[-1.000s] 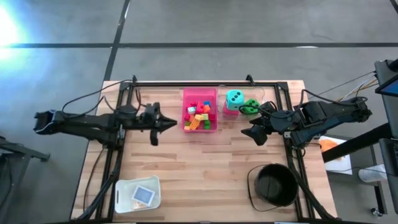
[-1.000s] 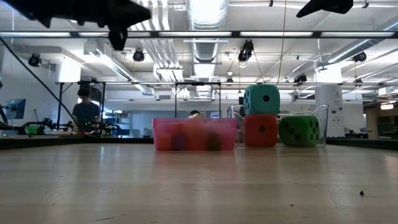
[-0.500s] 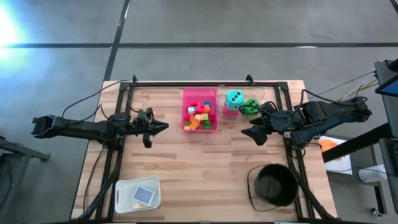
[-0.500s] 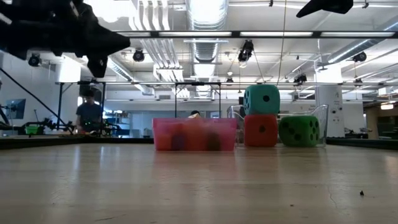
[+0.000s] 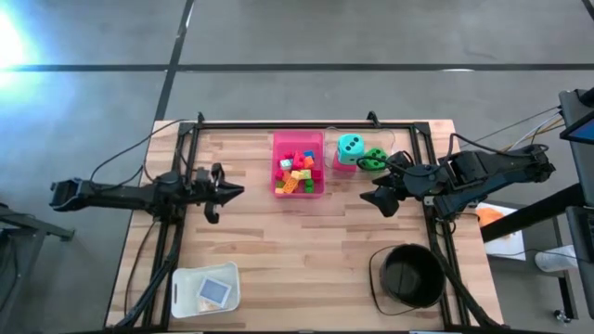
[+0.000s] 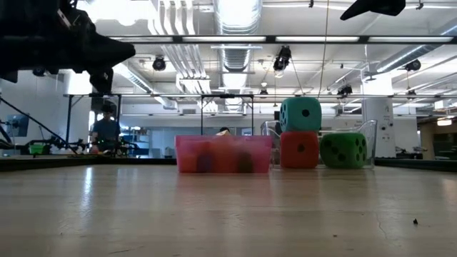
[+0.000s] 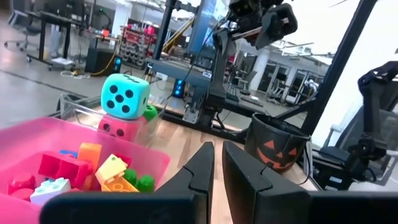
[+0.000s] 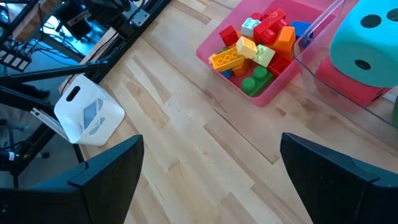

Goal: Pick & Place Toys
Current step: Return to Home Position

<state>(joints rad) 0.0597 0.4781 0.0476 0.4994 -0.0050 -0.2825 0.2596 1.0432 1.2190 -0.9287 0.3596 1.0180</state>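
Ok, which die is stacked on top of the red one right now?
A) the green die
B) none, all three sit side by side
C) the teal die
C: the low view shows the teal die resting on the red die, with the green die beside them at the lower level.

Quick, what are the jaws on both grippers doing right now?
Left gripper: jaws shut, holding nothing.
Right gripper: jaws open wide, nothing between them.
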